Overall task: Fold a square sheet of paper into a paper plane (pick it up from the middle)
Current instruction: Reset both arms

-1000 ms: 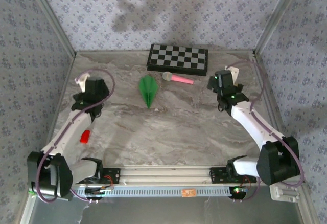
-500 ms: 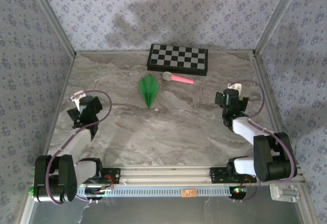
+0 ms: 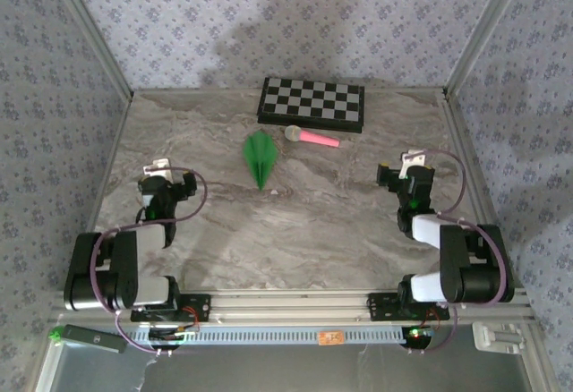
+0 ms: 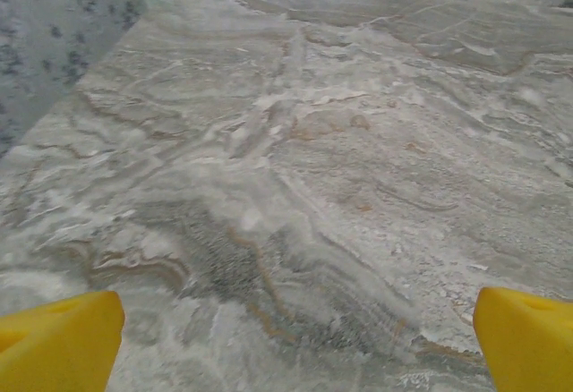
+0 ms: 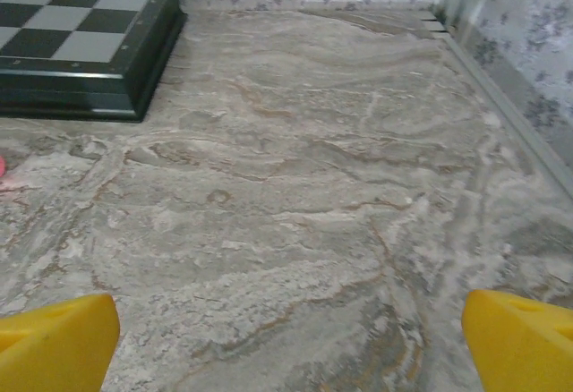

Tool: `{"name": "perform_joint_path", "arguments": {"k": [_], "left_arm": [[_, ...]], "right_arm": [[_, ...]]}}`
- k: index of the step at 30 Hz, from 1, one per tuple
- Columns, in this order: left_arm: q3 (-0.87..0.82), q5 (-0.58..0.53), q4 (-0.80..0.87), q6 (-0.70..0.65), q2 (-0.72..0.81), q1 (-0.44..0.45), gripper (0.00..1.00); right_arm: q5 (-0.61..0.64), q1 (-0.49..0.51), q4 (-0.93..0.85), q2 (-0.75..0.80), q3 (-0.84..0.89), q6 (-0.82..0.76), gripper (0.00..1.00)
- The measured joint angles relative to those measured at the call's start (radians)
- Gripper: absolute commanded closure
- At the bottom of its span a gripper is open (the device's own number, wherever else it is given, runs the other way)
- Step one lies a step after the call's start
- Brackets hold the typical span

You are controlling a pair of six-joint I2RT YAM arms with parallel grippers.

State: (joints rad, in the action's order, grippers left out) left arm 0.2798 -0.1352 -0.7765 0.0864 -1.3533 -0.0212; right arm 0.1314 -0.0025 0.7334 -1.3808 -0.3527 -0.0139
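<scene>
While the marbled bench looks as it did a second ago, both arms have folded back toward their bases at its near edge. The left arm now sits bunched at the near left and the right arm at the near right. On the wrist views, the left tool has its yellow fingertips wide apart with bare bench between them, and the right tool is spread the same way, gripping nothing. At the far edge the checkered board has not moved. In front of it the paper plane lies where it was, well apart from both tools. It is a slim, bright green dart, creased lengthwise, narrowing to a tip at its near end. Between plane and board, the pink-handled microphone stays put.
</scene>
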Motion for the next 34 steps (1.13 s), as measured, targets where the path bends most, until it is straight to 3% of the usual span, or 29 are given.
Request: {"name": "perform_joint_path", "arguments": {"k": [10,34], "left_arm": [[0.060,0.072,-0.067,-0.011,-0.167,-0.023,0.00],[0.114,0.031,-0.029,-0.034,-0.174,0.017,0.00]], "right_arm": [[-0.076,-0.003,0.084,-0.137,0.001,-0.019,0.00],[-0.123,-0.028,0.079,-0.138,-0.019,-0.019,0.00]]}}
